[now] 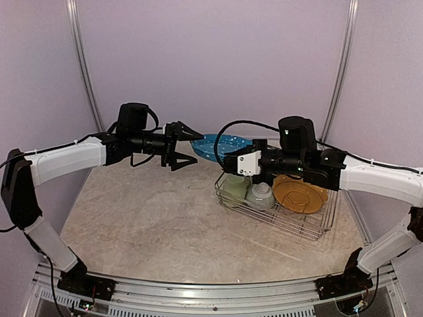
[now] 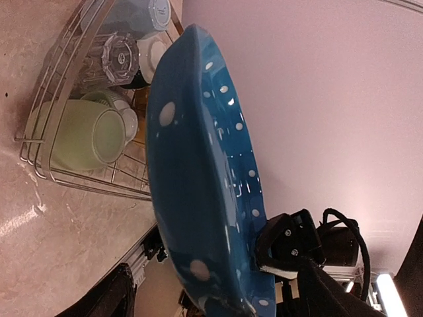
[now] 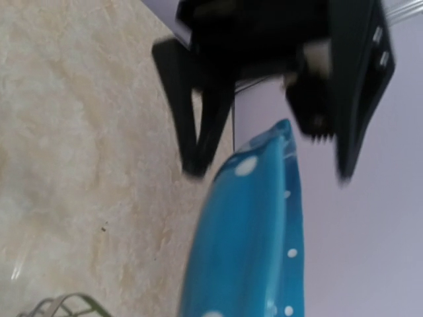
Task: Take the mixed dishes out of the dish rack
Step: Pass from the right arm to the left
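Note:
The blue speckled plate (image 1: 223, 143) hangs in the air between my two grippers, left of the dish rack (image 1: 291, 223). My right gripper (image 1: 231, 160) is shut on the plate's right rim; in the left wrist view it (image 2: 285, 243) clamps the plate (image 2: 198, 185). My left gripper (image 1: 196, 146) is open, its jaws on either side of the plate's left rim, not closed on it. In the right wrist view the left gripper (image 3: 274, 132) straddles the plate (image 3: 251, 238). The rack holds yellow plates (image 1: 297, 195), a pale green mug (image 2: 86, 135), a clear glass (image 2: 112, 59) and a light blue mug (image 2: 142, 16).
The rack (image 2: 79, 178) stands at the table's right side, near the right wall. The marbled tabletop (image 1: 145, 211) spreads out to its left and front. Purple walls close in the back and sides.

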You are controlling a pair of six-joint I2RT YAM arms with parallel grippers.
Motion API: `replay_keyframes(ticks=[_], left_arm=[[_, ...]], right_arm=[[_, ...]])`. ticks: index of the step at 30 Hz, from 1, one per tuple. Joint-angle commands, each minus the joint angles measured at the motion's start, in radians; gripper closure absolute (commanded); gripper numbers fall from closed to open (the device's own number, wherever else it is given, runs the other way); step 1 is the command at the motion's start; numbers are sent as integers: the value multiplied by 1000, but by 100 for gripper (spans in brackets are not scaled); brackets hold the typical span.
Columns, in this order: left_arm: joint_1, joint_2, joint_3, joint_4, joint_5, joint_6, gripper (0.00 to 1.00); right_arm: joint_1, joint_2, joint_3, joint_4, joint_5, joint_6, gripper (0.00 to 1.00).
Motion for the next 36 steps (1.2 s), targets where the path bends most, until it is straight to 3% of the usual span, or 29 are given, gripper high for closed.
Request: replay_keyframes(ticks=[1,21,24,28,31,33,36], left_arm=[[-18,55,41,107,24,-51,24],[7,41,4,137,-9,-58,88],[33,16,-15,132,-14,-55,99],[74,-25,-41,123,-22,-53,100],[104,-47,-51,97,-30,-36,100],[131,-64,-64,87,-29,-27,100],[189,-98,-90,64,-37,0,100]], right_arm=[[32,11,22,213,27,-46,100],[77,92,-7,288,162,-96,100],[77,93,-13,284,179,-84,84],[77,94,-17,299,210,-46,47],[77,109,-6,284,239,-22,25],[77,113,2,255,244,4,3],[77,96,-8,243,257,69,0]])
